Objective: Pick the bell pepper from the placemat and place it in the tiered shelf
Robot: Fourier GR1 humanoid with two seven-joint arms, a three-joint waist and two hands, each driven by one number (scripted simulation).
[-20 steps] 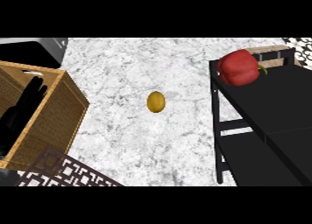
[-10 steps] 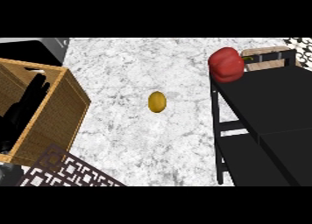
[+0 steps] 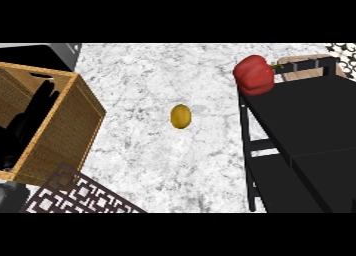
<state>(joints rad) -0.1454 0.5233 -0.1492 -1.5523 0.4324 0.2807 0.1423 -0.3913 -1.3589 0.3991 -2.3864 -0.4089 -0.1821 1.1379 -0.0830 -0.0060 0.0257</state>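
Observation:
The red bell pepper (image 3: 253, 75) sits at the far left corner of the black tiered shelf (image 3: 314, 125), at the upper right of the head view. It overlaps the shelf's left edge, and I cannot tell whether it rests on the top or hangs past it. No forearm or hand touches it. Neither hand is visible. A dark brown patterned placemat (image 3: 81, 196) lies at the lower left with nothing on its visible part.
A wicker basket (image 3: 74, 125) stands at the left, with dark shapes inside that I cannot identify. A small yellow fruit (image 3: 181, 116) lies on the marble counter (image 3: 173, 165). A beige wooden piece (image 3: 303, 67) and another patterned patch (image 3: 351, 52) show behind the shelf.
The bell pepper has shifted left along the shelf's far end to its left corner. The yellow fruit has stayed put. The basket has shifted slightly in the view.

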